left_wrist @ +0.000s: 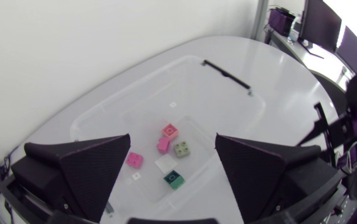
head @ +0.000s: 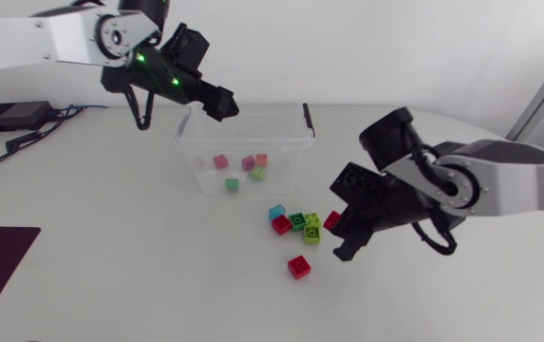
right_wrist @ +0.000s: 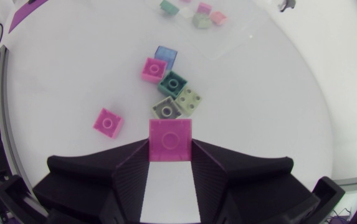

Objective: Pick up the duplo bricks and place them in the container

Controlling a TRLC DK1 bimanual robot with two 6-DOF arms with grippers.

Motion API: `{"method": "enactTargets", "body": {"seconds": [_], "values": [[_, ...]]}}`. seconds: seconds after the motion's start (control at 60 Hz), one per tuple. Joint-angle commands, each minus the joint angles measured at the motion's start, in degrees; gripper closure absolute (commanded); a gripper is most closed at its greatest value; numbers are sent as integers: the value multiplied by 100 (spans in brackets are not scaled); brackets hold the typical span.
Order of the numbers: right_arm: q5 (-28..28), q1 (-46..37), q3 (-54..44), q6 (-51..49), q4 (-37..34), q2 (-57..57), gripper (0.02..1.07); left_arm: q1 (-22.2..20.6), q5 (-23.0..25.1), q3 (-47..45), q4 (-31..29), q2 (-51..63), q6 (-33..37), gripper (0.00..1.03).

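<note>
Bricks (head: 297,224) cluster on the table (head: 110,266), near and right of the container (head: 286,152), which holds more. Left claw (head: 219,101) hangs over its far-left corner; right claw (head: 340,231) sits beside the cluster. Left wrist: that claw gapes wide, empty, above the container. Right wrist: both fingers clamp a red brick (right_wrist: 170,140), the cluster just ahead.

The clear, open-topped container (head: 286,142) stands upright on the worktop (head: 110,237), holding five small bricks (head: 249,163) — two pink, one orange-red, one pale green, one dark green. Just beside its near wall lies a tight cluster (head: 296,223) of blue, red, green and lime bricks. A lone red brick (head: 299,267) lies apart; the held red brick (head: 332,220) sits clamped in the right pincer (right_wrist: 171,149).
</note>
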Motion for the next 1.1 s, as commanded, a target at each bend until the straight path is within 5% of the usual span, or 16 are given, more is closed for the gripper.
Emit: {"method": "enactTargets", "body": {"seconds": [0.0,0.517,0.95,1.0,1.05,1.083], "values": [[-102,-184,407,-137,-166,-200,84,-252,209,-616,-126,-846,421,6],[-462,-439,2920,21,-148,951,84,-1448,394,-3350,-240,-2164,1371,6],[-506,-132,5144,100,98,3087,83,-1430,394,-4044,463,-1980,1458,6],[-497,-123,5311,109,107,3219,68,-1500,403,-4044,481,-1874,1458,6],[-471,-123,5504,162,89,3360,24,-1658,394,-4018,498,-1725,1432,6],[-471,-140,5522,188,89,3360,7,-1738,394,-4009,498,-1663,1397,6]]}}
